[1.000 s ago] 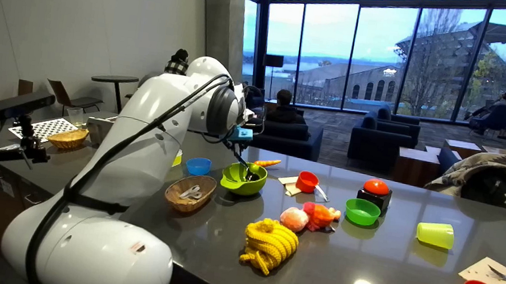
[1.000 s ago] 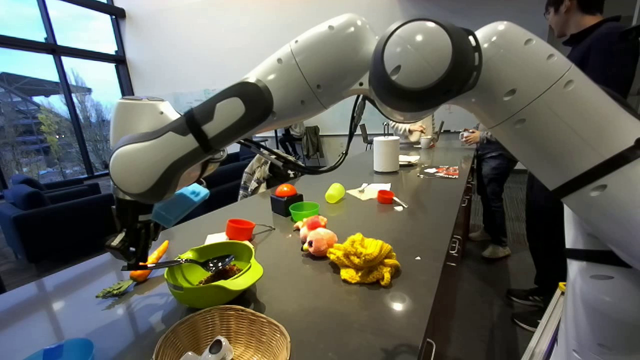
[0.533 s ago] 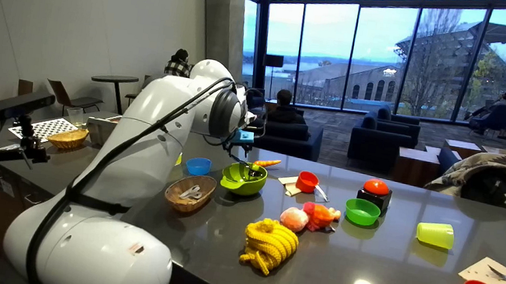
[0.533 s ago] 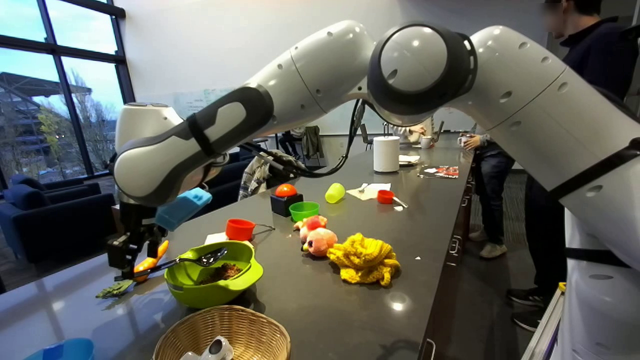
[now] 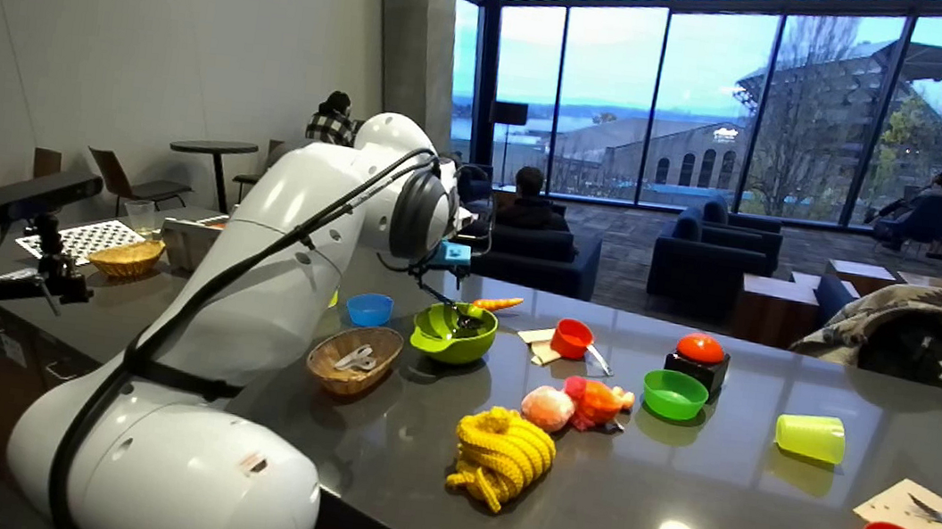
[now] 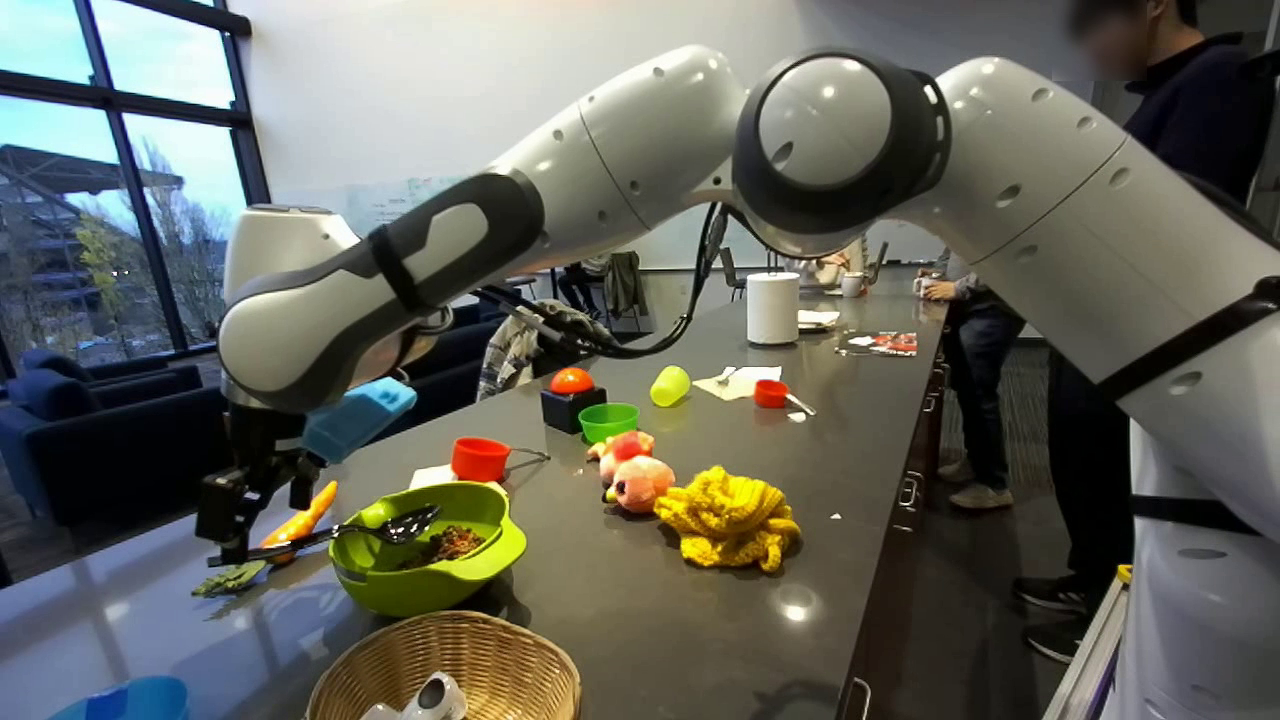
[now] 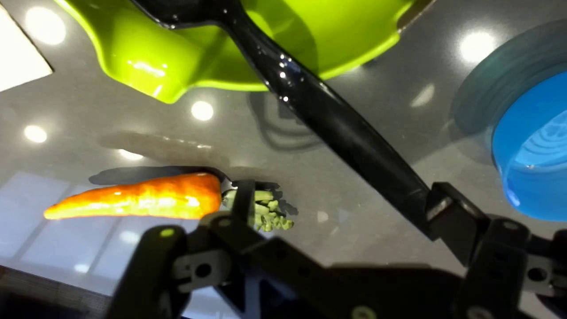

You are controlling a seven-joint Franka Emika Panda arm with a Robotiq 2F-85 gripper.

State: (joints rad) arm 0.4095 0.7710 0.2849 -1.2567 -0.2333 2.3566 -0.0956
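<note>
My gripper [image 7: 347, 210] stands open beside a lime-green bowl [image 6: 420, 590], its fingers wide apart. A black spoon [image 7: 350, 137] leans across the bowl's rim, with its head over the bowl and its handle sticking out. The handle's end meets just one fingertip [image 7: 456, 217] in the wrist view; the opposite finger is well away from it. Brown bits [image 6: 452, 543] lie inside the bowl. An orange toy carrot [image 7: 146, 197] with a green top lies on the counter below the gripper, partly covered by a finger in the wrist view.
Near the bowl are a wicker basket [image 5: 332, 373] holding a pale object and a blue cup [image 7: 536, 155]. Further along the counter are a red measuring cup [image 6: 480, 460], a plush toy [image 6: 640, 484], yellow knitwear [image 6: 730, 520], a green bowl [image 5: 674, 397] and a red-topped black box [image 6: 572, 405].
The jaws have spread apart and come off the spoon's handle on one side. In an exterior view the spoon has slid towards the window side, its head drawing back across the bowl.
</note>
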